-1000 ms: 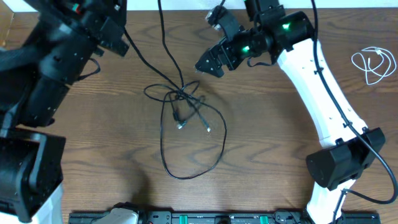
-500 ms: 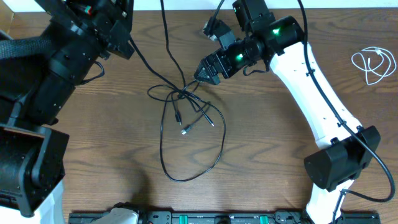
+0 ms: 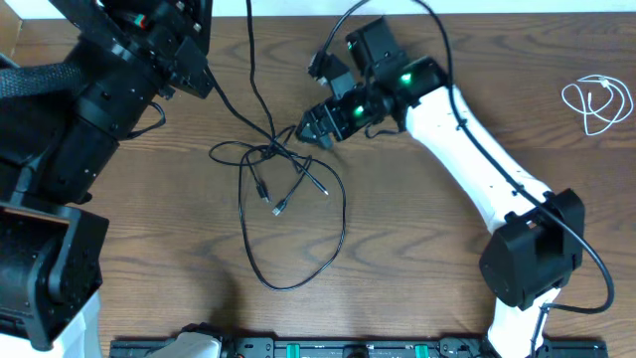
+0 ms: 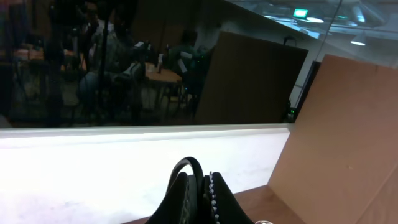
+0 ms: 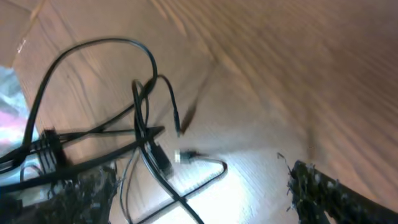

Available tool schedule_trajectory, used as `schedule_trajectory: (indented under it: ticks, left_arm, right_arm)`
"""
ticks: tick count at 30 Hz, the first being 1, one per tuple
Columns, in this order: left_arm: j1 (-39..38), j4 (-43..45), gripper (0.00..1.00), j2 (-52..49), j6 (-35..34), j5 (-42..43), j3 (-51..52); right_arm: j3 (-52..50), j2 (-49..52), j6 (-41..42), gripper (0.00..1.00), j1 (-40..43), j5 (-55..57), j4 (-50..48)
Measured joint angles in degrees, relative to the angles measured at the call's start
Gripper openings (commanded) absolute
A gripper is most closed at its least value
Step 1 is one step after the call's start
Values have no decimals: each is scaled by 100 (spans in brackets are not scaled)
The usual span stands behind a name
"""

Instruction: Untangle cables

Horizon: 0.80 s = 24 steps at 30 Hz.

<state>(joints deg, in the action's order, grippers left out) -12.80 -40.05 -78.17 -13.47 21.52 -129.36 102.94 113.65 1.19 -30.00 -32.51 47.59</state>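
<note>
Black cables [image 3: 271,152] lie knotted near the middle of the wooden table [image 3: 417,249], with one long loop trailing toward the near edge and three small plugs [image 3: 278,208] lying loose inside it. The right gripper [image 3: 310,129] hovers just beside the knot on its far right side. In its wrist view the fingers [image 5: 314,193] stand wide apart, the crossed strands lie on the table between them, and nothing is held. The left gripper [image 4: 200,186] is raised at the far left with its fingers pressed together. A black strand runs from the knot toward it, but I cannot tell if it is pinched. A white cable [image 3: 596,102] sits coiled well apart at the far right.
</note>
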Motion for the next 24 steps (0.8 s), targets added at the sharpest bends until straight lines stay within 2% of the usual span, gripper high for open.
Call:
schedule_trajectory:
  ticks: [15, 18, 21, 24]
  left_arm:
    - [0, 0, 7, 0, 0, -87, 0]
    - [0, -2, 7, 0, 0, -87, 0]
    - [0, -15, 7, 2, 2, -90, 0]
    - [0, -48, 7, 2, 0, -90, 0]
  right_arm:
    - [-81, 22, 162, 85, -109, -868, -470]
    - [-103, 22, 271, 81, -343, -791, -951]
    - [-122, 70, 697, 78, -706, -181, -1676]
    - [-140, 321, 1252, 63, -931, 697, -2612]
